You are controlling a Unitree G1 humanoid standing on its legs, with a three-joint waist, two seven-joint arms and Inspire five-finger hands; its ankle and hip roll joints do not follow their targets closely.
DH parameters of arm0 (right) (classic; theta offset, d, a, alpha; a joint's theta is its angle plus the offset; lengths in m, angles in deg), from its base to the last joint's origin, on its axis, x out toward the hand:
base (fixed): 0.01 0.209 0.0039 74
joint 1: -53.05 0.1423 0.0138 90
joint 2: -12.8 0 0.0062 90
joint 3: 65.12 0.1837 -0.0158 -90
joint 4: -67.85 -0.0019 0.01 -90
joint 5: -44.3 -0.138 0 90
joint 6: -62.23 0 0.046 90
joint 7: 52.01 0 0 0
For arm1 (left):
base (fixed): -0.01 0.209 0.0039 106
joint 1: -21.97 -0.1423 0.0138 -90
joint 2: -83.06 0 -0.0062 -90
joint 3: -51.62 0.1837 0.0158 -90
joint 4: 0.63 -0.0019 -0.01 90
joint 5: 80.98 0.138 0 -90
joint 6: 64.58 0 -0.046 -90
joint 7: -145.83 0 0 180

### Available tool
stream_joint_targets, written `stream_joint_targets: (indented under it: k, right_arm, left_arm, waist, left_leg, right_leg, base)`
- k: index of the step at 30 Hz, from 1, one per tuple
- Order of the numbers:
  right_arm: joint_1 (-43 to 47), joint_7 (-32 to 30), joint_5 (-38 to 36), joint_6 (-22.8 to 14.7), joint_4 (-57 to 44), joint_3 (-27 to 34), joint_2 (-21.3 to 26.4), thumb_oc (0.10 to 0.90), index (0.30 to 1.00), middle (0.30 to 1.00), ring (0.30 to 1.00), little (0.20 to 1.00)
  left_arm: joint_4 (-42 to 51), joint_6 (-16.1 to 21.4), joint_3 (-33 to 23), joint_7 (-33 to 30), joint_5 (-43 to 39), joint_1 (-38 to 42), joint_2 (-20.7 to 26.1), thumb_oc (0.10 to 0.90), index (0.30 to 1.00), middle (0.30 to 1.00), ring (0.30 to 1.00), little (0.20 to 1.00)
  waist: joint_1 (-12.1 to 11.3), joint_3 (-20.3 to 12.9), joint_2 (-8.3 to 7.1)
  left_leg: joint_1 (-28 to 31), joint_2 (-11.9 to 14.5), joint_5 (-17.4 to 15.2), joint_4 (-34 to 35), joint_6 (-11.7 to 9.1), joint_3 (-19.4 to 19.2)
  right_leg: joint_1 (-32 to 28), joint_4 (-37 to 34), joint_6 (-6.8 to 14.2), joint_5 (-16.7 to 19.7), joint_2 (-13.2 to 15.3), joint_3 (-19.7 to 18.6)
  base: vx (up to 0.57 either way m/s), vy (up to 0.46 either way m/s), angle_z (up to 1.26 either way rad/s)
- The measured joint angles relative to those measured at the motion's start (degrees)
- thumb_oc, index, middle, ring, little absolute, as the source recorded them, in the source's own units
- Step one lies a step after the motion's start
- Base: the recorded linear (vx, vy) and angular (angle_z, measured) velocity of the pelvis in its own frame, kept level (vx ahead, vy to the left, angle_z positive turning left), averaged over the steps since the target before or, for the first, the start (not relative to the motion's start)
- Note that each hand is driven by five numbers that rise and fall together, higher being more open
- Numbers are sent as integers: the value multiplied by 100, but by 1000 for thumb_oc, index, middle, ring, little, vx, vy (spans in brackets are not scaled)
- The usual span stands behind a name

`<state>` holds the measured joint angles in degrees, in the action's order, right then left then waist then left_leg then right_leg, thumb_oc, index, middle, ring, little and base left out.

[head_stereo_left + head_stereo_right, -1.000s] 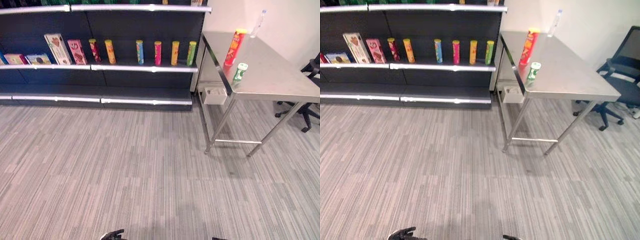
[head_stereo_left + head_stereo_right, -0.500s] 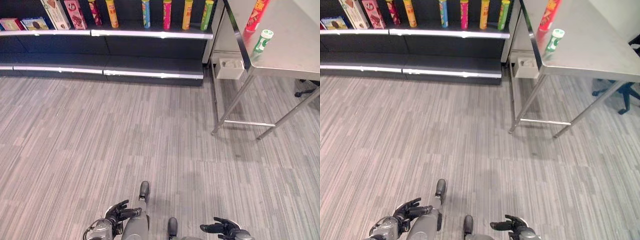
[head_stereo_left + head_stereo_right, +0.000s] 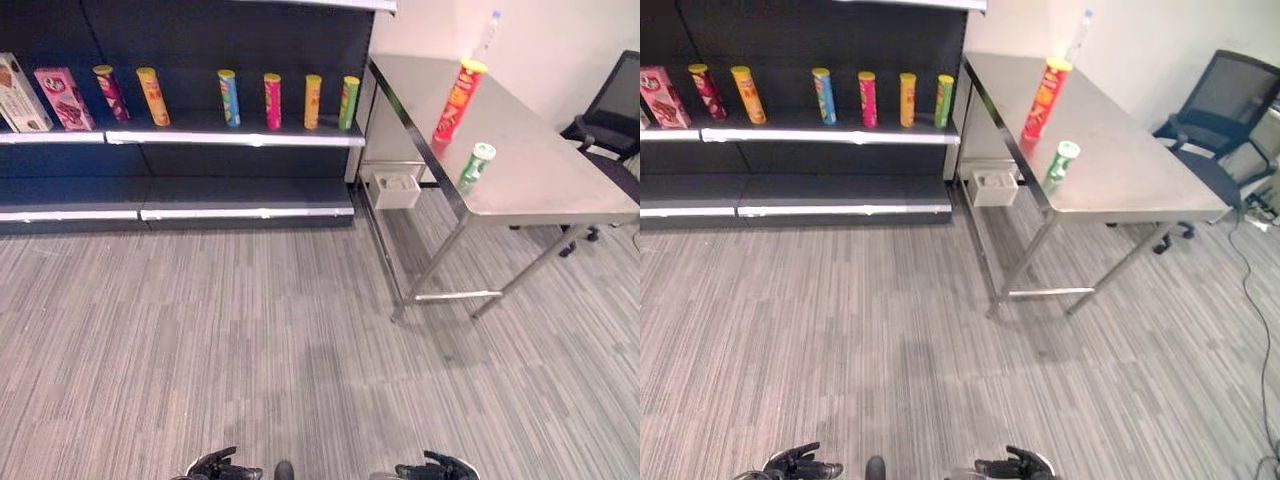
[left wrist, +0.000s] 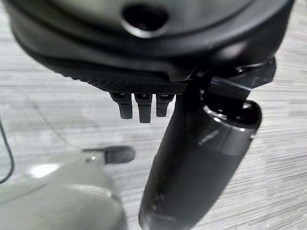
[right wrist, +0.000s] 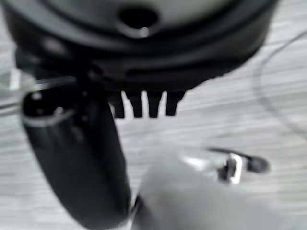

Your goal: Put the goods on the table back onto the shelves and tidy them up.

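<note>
The approach step: 3 goods stand on the steel table (image 3: 540, 175), a red can (image 3: 455, 98), a green can (image 3: 476, 165) and a clear bottle. Left hand (image 3: 222, 467) and right hand (image 3: 432, 467) hang low, fingers relaxed, empty. Next, close on the table and grasp a can, then carry it to the shelf (image 3: 230, 137)

This looks like a shop mock-up set inside an office or lab. Dark retail shelves (image 3: 200, 135) with silver edge strips carry a row of 6 coloured snack tubes (image 3: 228, 97) and upright boxes (image 3: 64, 98), spaced like store stock. Beside them stands a bare steel worktop (image 3: 1120, 160) on thin legs, and a mesh-backed office chair (image 3: 1225, 105) sits on grey striped carpet (image 3: 250, 330) against a plain wall.
</note>
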<state>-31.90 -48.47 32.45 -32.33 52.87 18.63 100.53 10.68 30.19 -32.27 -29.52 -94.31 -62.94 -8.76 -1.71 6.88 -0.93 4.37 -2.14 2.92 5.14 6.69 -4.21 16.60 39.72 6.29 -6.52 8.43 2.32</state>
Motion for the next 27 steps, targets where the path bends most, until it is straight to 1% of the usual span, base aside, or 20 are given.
stream_joint_targets:
  k: [1,3,4,6,7,9,11,12,13,14,15,17,18,20,21,22,23,24,26,27]
  right_arm:
    - [17,1,2,-3,-54,0,6,800,900,900,900,900]
    - [80,5,5,6,-55,-59,-2,800,900,900,900,900]
    - [73,12,3,19,-64,-4,-7,800,900,900,900,900]
    - [85,15,7,24,-37,2,-39,800,900,900,900,900]
    - [80,15,0,15,3,63,-126,800,900,900,900,900]
    - [36,15,2,21,60,258,-167,800,900,900,900,900]
    - [1,11,24,60,126,341,-103,800,900,900,900,900]
    - [-78,11,55,92,128,338,-48,800,900,900,900,900]
    - [-131,14,77,138,231,316,-48,800,900,900,900,900]
    - [-170,15,118,156,295,271,-45,800,900,900,900,900]
    - [-170,10,152,169,331,213,-12,800,900,900,900,900]
    - [-100,13,160,138,310,211,125,800,900,900,900,900]
    - [-65,13,159,151,309,188,134,800,900,900,900,900]
    - [-76,35,155,146,288,50,115,800,900,900,900,900]
    - [-72,63,152,144,285,10,130,800,900,900,900,900]
    - [-28,68,150,188,322,-7,125,800,900,900,900,900]
    - [13,68,147,231,340,-8,87,800,900,900,900,900]
    - [85,71,145,253,338,-30,54,800,900,900,900,900]
    - [157,78,144,249,304,-188,89,800,900,900,900,900]
    - [220,114,143,234,292,-299,142,800,900,900,900,900]
  left_arm:
    - [11,4,-1,-11,0,26,8,800,900,900,900,900]
    - [-56,4,-45,-42,0,17,45,800,900,900,900,900]
    - [-55,8,-36,-43,9,37,50,800,900,900,900,900]
    - [-150,-3,-65,-42,50,-15,32,800,900,900,900,900]
    - [-233,-3,-59,-39,191,-41,78,800,900,900,900,900]
    - [-239,3,-34,-32,283,-139,50,800,900,900,900,900]
    - [-238,-5,-33,-34,322,-284,-85,800,900,900,900,900]
    - [-234,-7,-25,-8,453,-276,-182,800,900,900,900,900]
    - [-215,-3,-26,25,456,-271,-199,800,900,900,900,900]
    - [-201,6,-32,77,460,-287,-176,800,900,900,900,900]
    - [-185,8,-32,97,458,-313,-163,800,900,900,900,900]
    - [-142,15,-45,81,454,-197,-212,800,900,900,900,900]
    - [-127,14,-64,89,451,-194,-219,800,900,900,900,900]
    - [-103,5,-66,97,448,-162,-161,800,900,900,900,900]
    - [-61,21,-107,78,424,-134,-150,800,900,900,900,900]
    - [17,67,-276,93,357,-21,-148,800,900,900,900,900]
    - [74,144,-355,114,238,82,-116,800,900,900,900,900]
    - [135,173,-408,111,205,213,-99,800,900,900,900,900]
    - [272,182,-415,123,207,299,-105,800,900,900,900,900]
    - [238,171,-355,122,221,290,-137,800,900,900,900,900]
  waist:
    - [17,42,57]
    - [62,70,9]
    - [115,74,9]
    - [132,84,-52]
    - [291,135,-167]
    - [405,100,-302]
    - [410,36,-149]
    - [453,-47,-36]
    - [446,-78,-87]
    - [406,-145,-194]
    - [347,-163,-191]
    - [354,-158,-164]
    - [377,-138,-148]
    - [304,-91,-236]
    - [245,-56,-299]
    - [221,29,-303]
    - [84,126,-406]
    - [-12,250,-540]
    - [-74,396,-518]
    - [-42,408,-348]
  left_leg:
    - [65,-4,-94,2,-57,23]
    - [220,-55,-147,-3,-98,89]
    - [282,-63,-350,-17,-184,161]
    - [470,-115,-611,-4,-235,211]
    - [697,-178,-682,-5,-249,415]
    - [991,-177,-963,0,-345,581]
    - [1267,67,-1236,-2,-486,714]
    - [1434,343,-1181,-183,-708,898]
    - [1441,378,-1118,-368,-816,953]
    - [1391,356,-1090,-593,-903,953]
    - [1321,358,-1138,-720,-947,954]
    - [1008,399,-1054,-1788,-1166,947]
    - [791,405,-1037,-2413,-1260,942]
    - [37,339,-561,-4103,-1843,964]
    - [-489,273,-225,-5035,-1889,1114]
    - [-1078,192,-262,-5777,-1807,1147]
    - [-1447,197,-495,-5702,-1446,925]
    - [-1825,147,-657,-4895,-1133,679]
    - [-1923,124,-626,-3142,-1156,697]
    - [-1788,182,-298,-1281,-1269,785]
  right_leg:
    - [101,-499,1,11,-3,120]
    - [2,-2252,70,253,-88,334]
    - [75,-2706,82,435,-186,364]
    - [2,-3847,116,817,-380,196]
    - [-73,-4509,64,1103,-474,55]
    - [-40,-4322,1,1109,-535,80]
    - [-153,-3990,-288,1493,-689,333]
    - [-479,-4029,-447,1605,-904,439]
    - [-692,-4136,-551,1698,-956,431]
    - [-821,-4229,-892,1873,-965,368]
    - [-887,-4254,-1064,1899,-1020,333]
    - [-1227,-4498,-1081,1663,-1130,301]
    - [-1376,-4501,-1190,1571,-1192,273]
    - [-1581,-4498,-1336,1398,-1214,202]
    - [-1629,-4498,-1419,1321,-1210,149]
    - [-1726,-4499,-1504,1247,-1196,105]
    - [-1791,-4499,-1537,1195,-1135,-5]
    - [-1861,-4499,-1503,1116,-1031,-127]
    - [-1979,-4543,-1403,1026,-1007,-221]
    - [-2127,-4548,-1305,984,-1061,-256]
  base:
    - [376,-45,41]
    - [408,-39,28]
    - [458,-31,23]
    - [352,-20,28]
    - [411,-49,71]
    - [516,-111,58]
    - [462,-156,37]
    - [320,-121,72]
    - [396,-163,76]
    - [243,-103,21]
    - [473,-223,3]
    - [365,-219,-10]
    - [233,-205,-17]
    - [218,-196,-23]
    - [243,-134,-19]
    - [265,-60,-21]
    - [394,19,-29]
    - [312,42,-46]
    - [250,61,-53]
    - [328,88,-56]
